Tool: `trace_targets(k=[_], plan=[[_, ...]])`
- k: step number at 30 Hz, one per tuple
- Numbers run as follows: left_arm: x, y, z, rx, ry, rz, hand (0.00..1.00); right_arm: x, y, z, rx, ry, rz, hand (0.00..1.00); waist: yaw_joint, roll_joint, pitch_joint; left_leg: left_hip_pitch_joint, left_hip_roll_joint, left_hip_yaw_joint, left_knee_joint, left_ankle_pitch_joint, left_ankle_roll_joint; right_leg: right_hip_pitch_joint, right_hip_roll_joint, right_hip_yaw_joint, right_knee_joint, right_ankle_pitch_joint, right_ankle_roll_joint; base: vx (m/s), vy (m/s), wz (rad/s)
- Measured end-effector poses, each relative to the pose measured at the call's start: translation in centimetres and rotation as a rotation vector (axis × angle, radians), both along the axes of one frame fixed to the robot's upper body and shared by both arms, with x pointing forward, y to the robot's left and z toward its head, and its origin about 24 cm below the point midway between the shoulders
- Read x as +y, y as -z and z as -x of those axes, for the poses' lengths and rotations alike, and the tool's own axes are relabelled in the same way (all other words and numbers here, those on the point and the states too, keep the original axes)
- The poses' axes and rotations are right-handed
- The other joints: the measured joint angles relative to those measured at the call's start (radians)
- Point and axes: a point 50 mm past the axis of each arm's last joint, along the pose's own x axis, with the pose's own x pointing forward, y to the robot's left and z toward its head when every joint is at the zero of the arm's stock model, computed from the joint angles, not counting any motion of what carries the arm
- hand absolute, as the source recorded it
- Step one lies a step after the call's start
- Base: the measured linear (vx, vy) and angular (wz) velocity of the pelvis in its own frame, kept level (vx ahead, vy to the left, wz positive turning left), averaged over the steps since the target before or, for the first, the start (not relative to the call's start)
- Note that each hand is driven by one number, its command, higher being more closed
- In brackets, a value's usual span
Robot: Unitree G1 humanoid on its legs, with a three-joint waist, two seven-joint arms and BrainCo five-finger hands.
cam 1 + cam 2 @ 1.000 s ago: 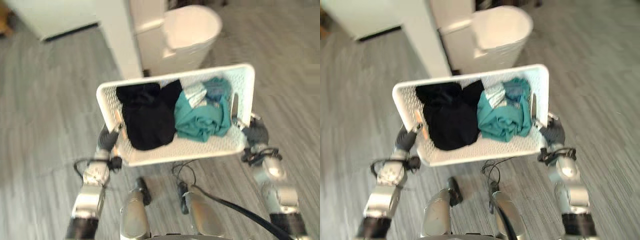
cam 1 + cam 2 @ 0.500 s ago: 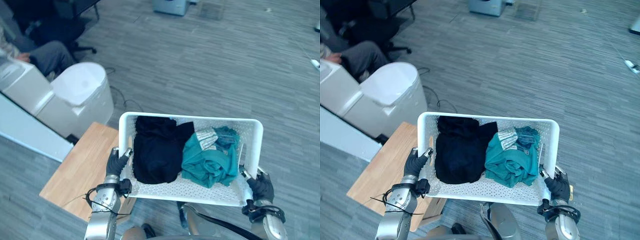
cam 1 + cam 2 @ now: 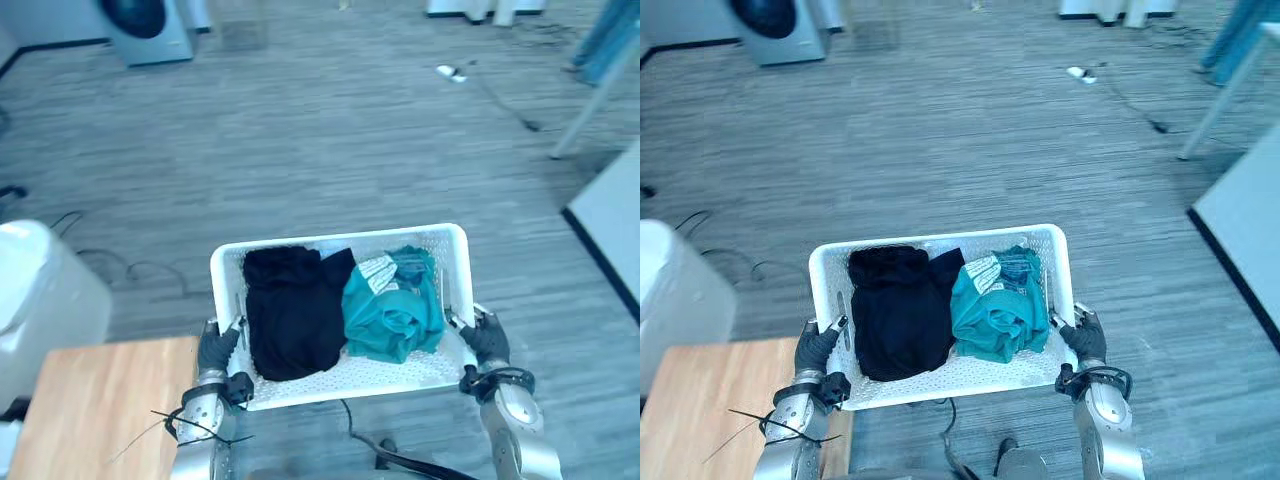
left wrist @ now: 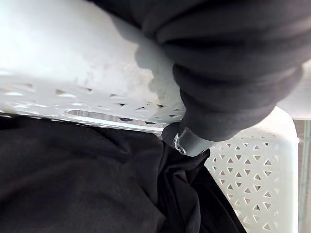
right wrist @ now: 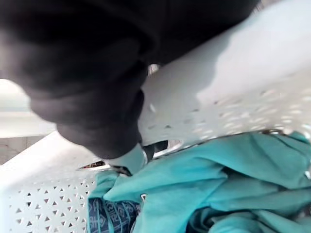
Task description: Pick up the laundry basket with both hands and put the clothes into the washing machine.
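I hold a white perforated laundry basket (image 3: 452, 248) up in front of me, above the floor. Inside lie a black garment (image 3: 290, 310) on the left and a teal garment (image 3: 395, 312) on the right. My left hand (image 3: 215, 348) is shut on the basket's left handle, and its thumb (image 4: 187, 141) hooks over the rim beside the black cloth. My right hand (image 3: 485, 338) is shut on the right handle, with its thumb (image 5: 129, 158) curled over the rim next to the teal cloth. A washing machine (image 3: 148, 28) stands far off at the top left.
A wooden tabletop (image 3: 90, 410) lies at the lower left, with a white round bin (image 3: 40, 300) beside it. A white panel (image 3: 610, 225) edges the right side. Cables (image 3: 110, 270) trail on the grey floor.
The whole view has swung round: the bin and wooden table slid to the left, and the washing machine and open floor came into sight. Both hands still hold the basket.
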Motion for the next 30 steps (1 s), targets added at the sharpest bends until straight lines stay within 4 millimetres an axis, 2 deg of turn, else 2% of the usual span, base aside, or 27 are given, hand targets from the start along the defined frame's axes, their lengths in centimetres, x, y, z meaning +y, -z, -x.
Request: trace_targets(k=[1, 2, 3, 4, 5, 6, 7, 8, 10, 12, 14, 15, 16, 17, 18, 19, 20, 22, 24, 25, 26, 27, 28, 29, 30], plan=[[-0.1, 0.0, 0.0, 0.001, 0.001, 0.005, 1.0, -0.1, 0.0, 0.0, 0.0, -0.001, 0.002, 1.0, 0.007, -0.008, 0.005, -0.019, -0.035, -0.079, 0.0, -0.026, -0.03, 0.004, -0.004, 0.016, -0.002, -0.001, -0.002, 0.11, 0.043, -0.76], [-0.3, 0.0, -0.1, -0.003, 0.007, 0.011, 1.0, -0.3, -0.2, -0.2, -0.004, 0.001, 0.009, 1.0, 0.016, -0.005, 0.004, -0.074, -0.109, -0.194, -0.005, -0.057, -0.062, 0.009, -0.02, 0.037, -0.004, -0.001, -0.002, 0.13, 0.134, -0.46], [-0.4, -0.1, -0.2, -0.008, 0.008, 0.018, 1.0, -0.3, -0.2, -0.5, -0.006, 0.0, 0.008, 1.0, 0.02, -0.015, 0.01, -0.137, -0.182, -0.255, -0.036, -0.065, -0.07, 0.012, -0.045, 0.044, -0.003, -0.001, -0.001, 0.09, 0.119, -0.32], [-0.5, -0.1, -0.2, -0.009, 0.009, 0.021, 1.0, -0.4, 0.0, -0.7, -0.002, 0.001, 0.005, 1.0, 0.024, -0.013, 0.01, -0.156, -0.212, -0.264, -0.085, -0.059, -0.073, 0.016, -0.054, 0.046, -0.001, -0.002, 0.001, 0.05, 0.117, -0.19], [-0.6, 0.0, -0.1, -0.003, 0.014, 0.024, 1.0, -0.6, 0.2, -0.6, 0.008, 0.001, 0.007, 1.0, 0.039, 0.011, 0.002, -0.152, -0.234, -0.25, -0.201, 0.003, -0.071, 0.024, -0.053, 0.042, 0.006, -0.005, 0.012, 0.08, 0.167, -0.33], [-0.2, 0.4, 0.5, 0.012, -0.002, 0.008, 1.0, -0.3, 0.7, -0.5, 0.028, -0.006, -0.009, 1.0, 0.056, -0.008, 0.001, -0.12, -0.246, -0.218, -0.22, 0.023, -0.035, 0.048, -0.06, 0.057, 0.004, -0.019, 0.041, 0.12, 0.192, -0.23], [0.3, 0.6, 1.0, 0.026, -0.015, 0.003, 1.0, 0.4, 1.0, -0.4, 0.039, -0.028, -0.02, 1.0, 0.058, -0.013, -0.006, -0.115, -0.273, -0.225, -0.248, 0.023, -0.033, 0.049, -0.078, 0.058, -0.003, -0.022, 0.042, 0.13, 0.184, -0.03], [0.5, 0.5, 0.9, 0.024, -0.016, -0.004, 1.0, 0.6, 1.1, -0.3, 0.04, -0.031, -0.026, 1.0, 0.056, -0.034, -0.015, -0.118, -0.285, -0.232, -0.257, 0.027, -0.027, 0.049, -0.087, 0.058, -0.005, -0.022, 0.042, 0.09, 0.135, 0.36], [1.0, 0.5, 1.0, 0.026, -0.024, -0.019, 1.0, 0.9, 1.2, -0.2, 0.044, -0.027, -0.04, 1.0, 0.061, -0.036, -0.015, -0.151, -0.307, -0.258, -0.245, 0.03, -0.022, 0.04, -0.103, 0.032, -0.011, -0.022, 0.042, 0.06, 0.101, 0.46], [1.1, 0.5, 1.0, 0.027, -0.025, -0.021, 1.0, 0.9, 1.4, 0.0, 0.049, -0.024, -0.045, 1.0, 0.062, -0.031, -0.012, -0.171, -0.311, -0.279, -0.229, 0.03, -0.022, 0.043, -0.104, 0.013, -0.012, -0.022, 0.041, 0.03, 0.036, 0.41], [1.1, 0.4, 1.0, 0.026, -0.026, -0.023, 1.0, 1.0, 1.3, -0.2, 0.045, -0.028, -0.046, 1.0, 0.067, -0.03, 0.006, -0.209, -0.289, -0.284, -0.143, 0.028, -0.025, 0.058, -0.094, 0.002, -0.008, -0.044, 0.034, 0.02, -0.003, 0.34], [1.2, 0.4, 1.0, 0.02, -0.03, -0.02, 1.0, 1.0, 1.1, -0.4, 0.037, -0.032, -0.044, 1.0, 0.067, -0.027, 0.03, -0.246, -0.26, -0.281, -0.035, 0.025, -0.03, 0.081, -0.083, 0.002, -0.01, -0.079, 0.029, -0.05, -0.014, 0.26], [1.1, 0.4, 1.0, 0.02, -0.03, -0.016, 1.0, 0.8, 1.0, -0.5, 0.034, -0.033, -0.032, 1.0, 0.068, -0.001, 0.064, -0.289, -0.201, -0.27, 0.119, 0.026, -0.033, 0.113, -0.062, -0.004, -0.005, -0.114, 0.048, -0.05, -0.012, 0.2], [1.1, 0.4, 1.1, 0.023, -0.031, -0.014, 1.0, 0.8, 1.0, -0.5, 0.035, -0.034, -0.029, 1.0, 0.069, 0.005, 0.067, -0.296, -0.188, -0.268, 0.146, 0.029, -0.038, 0.12, -0.057, -0.004, -0.005, -0.116, 0.049, -0.03, 0.025, 0.09], [1.0, 0.6, 1.3, 0.031, -0.034, -0.008, 1.0, 0.7, 1.0, -0.5, 0.037, -0.033, -0.025, 1.0, 0.068, 0.01, 0.076, -0.337, -0.152, -0.256, 0.238, 0.063, -0.096, 0.143, -0.05, -0.001, -0.015, -0.122, 0.042, 0.09, 0.044, 0.04], [0.9, 0.6, 1.2, 0.028, -0.034, -0.003, 1.0, 0.8, 0.8, -0.6, 0.028, -0.034, -0.022, 1.0, 0.071, -0.001, 0.081, -0.385, -0.139, -0.234, 0.262, 0.071, -0.113, 0.155, -0.062, -0.003, -0.03, -0.123, 0.043, 0.11, 0.057, 0.03], [0.8, 0.5, 1.0, 0.021, -0.031, 0.003, 1.0, 0.8, 0.5, -0.7, 0.02, -0.029, -0.017, 1.0, 0.072, -0.003, 0.081, -0.397, -0.143, -0.219, 0.222, 0.063, -0.099, 0.15, -0.073, -0.002, -0.03, -0.125, 0.047, 0.16, 0.087, 0.02], [0.4, 0.0, 0.6, -0.004, -0.03, 0.01, 1.0, 0.6, -0.2, -0.8, -0.005, -0.014, 0.0, 1.0, 0.072, -0.003, 0.081, -0.441, -0.158, -0.191, 0.082, 0.062, -0.099, 0.129, -0.109, 0.004, -0.024, -0.139, 0.066, 0.14, 0.125, -0.05], [0.4, -0.5, 0.5, -0.026, -0.036, 0.008, 1.0, 0.7, -0.7, -1.2, -0.029, -0.002, 0.006, 1.0, 0.086, -0.004, 0.081, -0.481, -0.154, -0.188, -0.003, 0.062, -0.098, 0.129, -0.153, 0.021, 0.026, -0.204, 0.114, 0.35, 0.318, -0.24], [0.4, -0.6, 0.4, -0.028, -0.039, 0.007, 1.0, 0.8, -0.9, -1.0, -0.035, -0.001, 0.008, 1.0, 0.096, -0.005, 0.08, -0.473, -0.151, -0.189, 0.0, 0.06, -0.093, 0.134, -0.166, 0.03, 0.043, -0.229, 0.125, 0.51, 0.441, -0.24], [0.5, -0.4, 0.6, -0.02, -0.051, 0.005, 1.0, 0.8, -0.6, -0.5, -0.024, 0.009, -0.004, 1.0, 0.099, -0.023, 0.066, -0.452, -0.183, -0.169, 0.065, 0.01, -0.009, 0.184, -0.207, 0.03, 0.076, -0.266, 0.137, 0.57, 0.332, 0.11], [0.6, -0.3, 0.8, -0.01, -0.051, -0.004, 1.0, 0.8, -0.2, 0.2, -0.006, 0.02, -0.012, 1.0, 0.085, -0.052, 0.049, -0.442, -0.226, -0.165, 0.11, -0.064, 0.01, 0.135, -0.261, 0.049, 0.261, -0.268, 0.116, 0.62, 0.328, 0.41], [0.5, -0.4, 0.6, -0.011, -0.042, -0.012, 1.0, 0.8, -0.3, 0.4, -0.008, 0.029, -0.015, 1.0, 0.08, -0.058, 0.05, -0.429, -0.244, -0.167, 0.126, -0.093, 0.022, 0.083, -0.284, 0.075, 0.389, -0.239, 0.112, 0.69, 0.33, 0.54], [0.7, -0.3, 0.8, -0.001, -0.038, -0.027, 1.0, 1.0, 0.0, 0.8, 0.0, 0.041, -0.018, 1.0, 0.08, -0.082, 0.05, -0.381, -0.281, -0.153, 0.13, -0.139, 0.039, -0.031, -0.33, 0.139, 0.655, -0.123, 0.071, 0.69, 0.334, 0.37], [1.0, -0.1, 1.0, 0.019, -0.039, -0.039, 1.0, 1.3, 0.4, 1.0, 0.019, 0.046, -0.021, 1.0, 0.079, -0.095, 0.055, -0.303, -0.313, -0.152, 0.115, -0.183, 0.058, -0.115, -0.338, 0.166, 0.897, -0.042, 0.027, 0.7, 0.287, 0.22]])
